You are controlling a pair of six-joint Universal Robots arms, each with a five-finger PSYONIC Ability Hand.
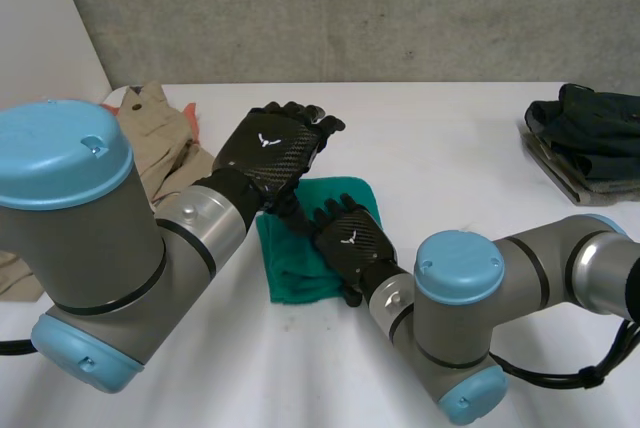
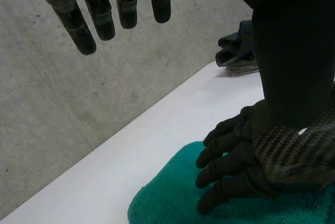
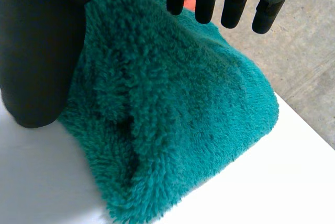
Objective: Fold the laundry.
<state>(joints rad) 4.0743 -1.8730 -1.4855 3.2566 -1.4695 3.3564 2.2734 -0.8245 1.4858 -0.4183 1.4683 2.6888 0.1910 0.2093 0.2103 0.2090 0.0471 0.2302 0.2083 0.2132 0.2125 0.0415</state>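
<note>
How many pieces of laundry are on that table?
4 that can be told apart: a green towel in the middle under the right hand, a beige garment and an orange-red piece at far left, and a dark pile of clothes at far right, which may hold several pieces.

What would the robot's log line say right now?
left hand: open, hovering | right hand: open, flat on green towel | green towel: folded, on table

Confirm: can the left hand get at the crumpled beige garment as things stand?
Probably yes. The open black left hand hovers free, holding nothing, and the crumpled beige garment lies on its own side with nothing between them.
</note>
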